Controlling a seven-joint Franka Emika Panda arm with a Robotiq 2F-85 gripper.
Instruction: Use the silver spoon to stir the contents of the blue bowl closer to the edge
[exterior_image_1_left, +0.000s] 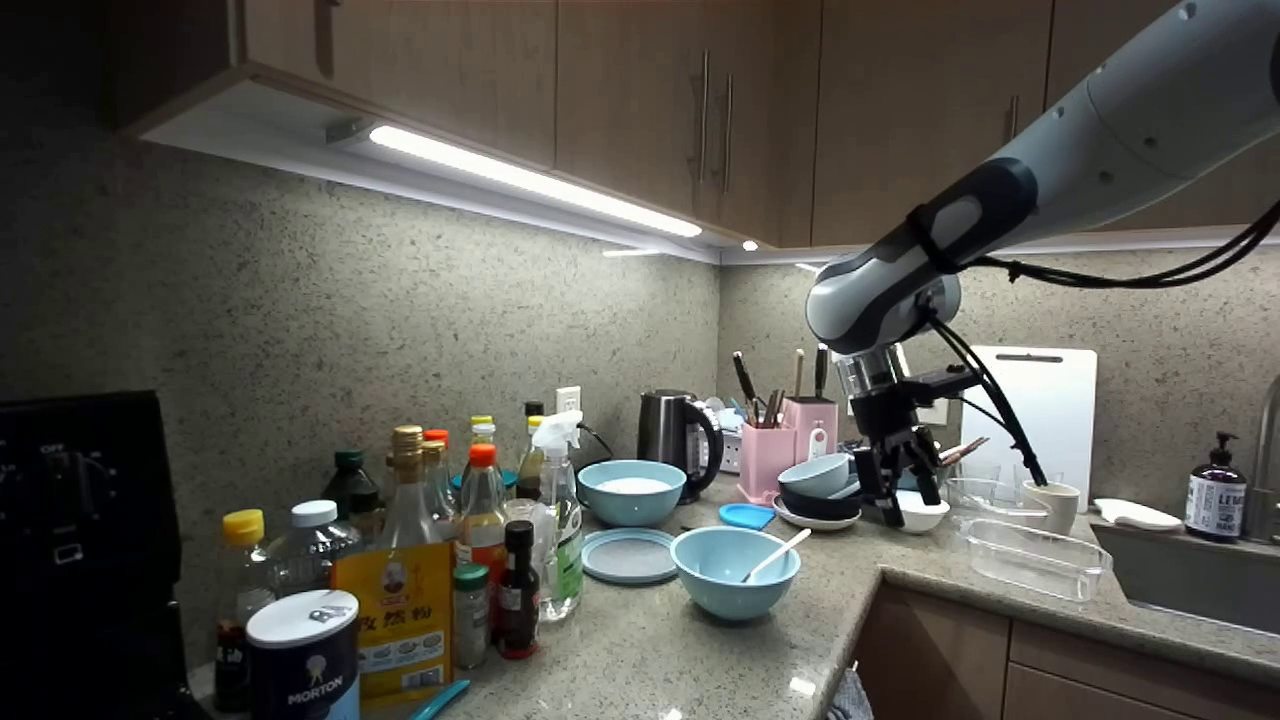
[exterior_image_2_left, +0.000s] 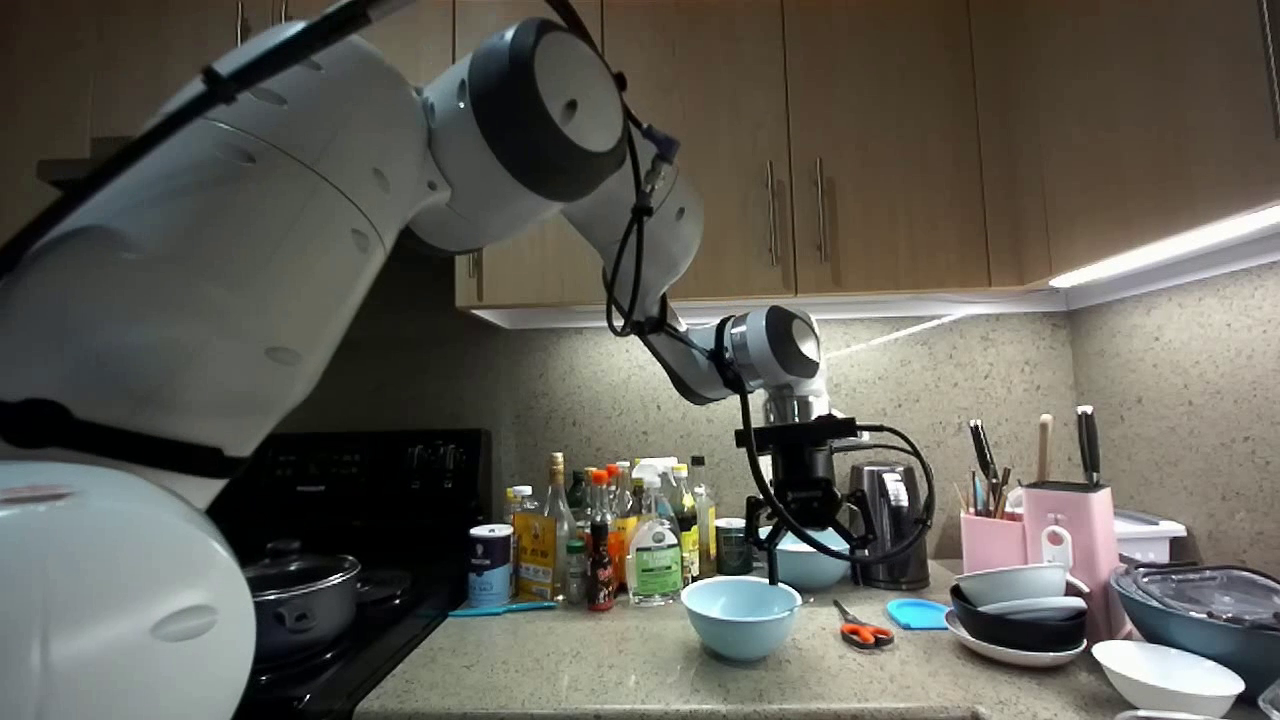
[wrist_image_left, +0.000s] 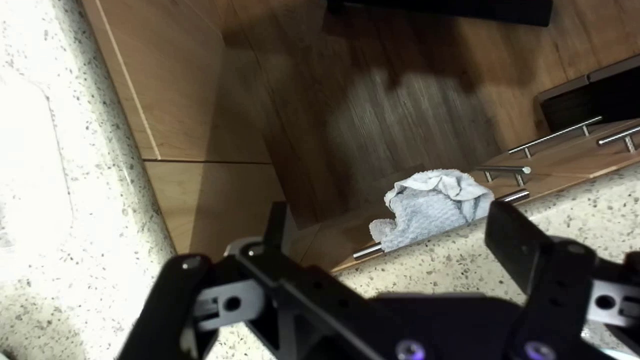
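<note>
The blue bowl closer to the counter edge is light blue and paler inside; it also shows in an exterior view. The silver spoon leans in it, its handle sticking out over the rim; its lower end and the contents are hidden. My gripper is open and empty, to the right of the bowl and higher. In an exterior view the gripper appears above and right of the bowl. In the wrist view the open fingers frame the counter edge and a hanging towel; the spoon is out of view there.
Another light-blue bowl with white contents stands by the kettle. Stacked dishes, a white bowl and clear containers are near the gripper. Bottles line the wall. Scissors lie on the counter.
</note>
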